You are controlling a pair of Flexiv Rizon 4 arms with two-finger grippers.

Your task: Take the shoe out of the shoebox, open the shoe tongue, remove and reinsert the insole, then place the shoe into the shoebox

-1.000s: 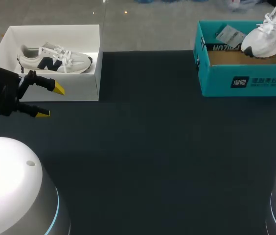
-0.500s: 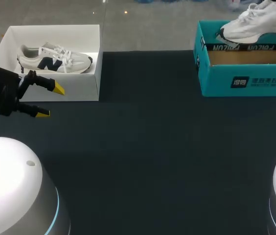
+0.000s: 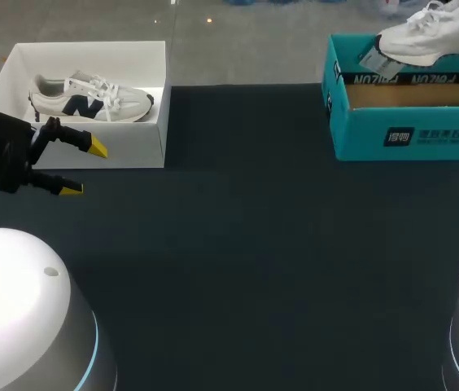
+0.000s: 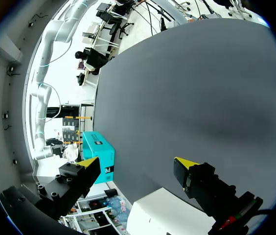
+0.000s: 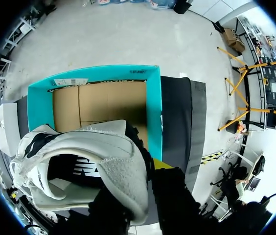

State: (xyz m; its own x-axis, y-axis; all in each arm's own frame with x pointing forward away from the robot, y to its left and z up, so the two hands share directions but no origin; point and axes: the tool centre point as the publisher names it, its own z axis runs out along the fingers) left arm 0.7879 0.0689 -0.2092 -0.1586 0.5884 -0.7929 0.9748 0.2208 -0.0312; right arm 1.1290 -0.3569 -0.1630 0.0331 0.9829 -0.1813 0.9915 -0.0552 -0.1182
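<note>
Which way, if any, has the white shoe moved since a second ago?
Yes: the shoe shifted a little sideways, still held above the teal box.

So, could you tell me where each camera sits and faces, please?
Head view: above and behind, looking down on the table; left claw by the white shoebox.
Left wrist view: on that wrist, facing across the table; left claw shows, open.
Right wrist view: looking down into the teal shoebox; right claw grips the white shoe.
All three share that shoebox.
</note>
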